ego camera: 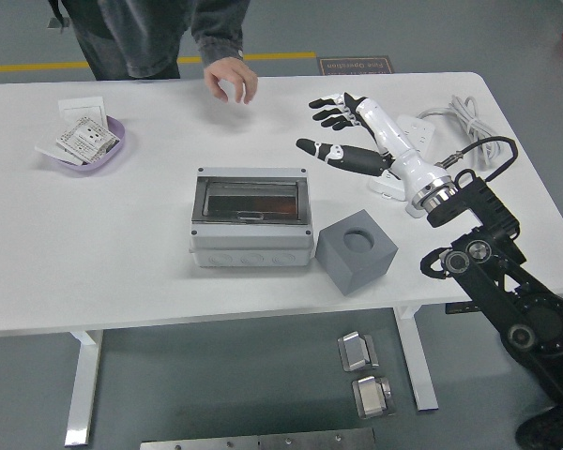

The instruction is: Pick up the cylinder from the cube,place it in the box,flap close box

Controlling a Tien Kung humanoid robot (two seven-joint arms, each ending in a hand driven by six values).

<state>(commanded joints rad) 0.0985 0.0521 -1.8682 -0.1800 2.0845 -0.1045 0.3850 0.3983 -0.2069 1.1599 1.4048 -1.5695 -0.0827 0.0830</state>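
The grey box (251, 217) sits mid-table with its dark see-through flap lying flat and closed on top. The cylinder does not show. The grey cube (357, 251) stands right of the box, its round top hole empty. My right hand (333, 127) hovers above the table behind and right of the cube, fingers spread, holding nothing. My left arm is out of view. A person's hand (230, 77) is at the far edge, loosely curled.
A purple bowl (86, 146) with white cards and wall switches sits at the far left. A white power strip (408, 145) with coiled cable (469, 127) lies at the far right, under my forearm. Metal parts lie on the floor below.
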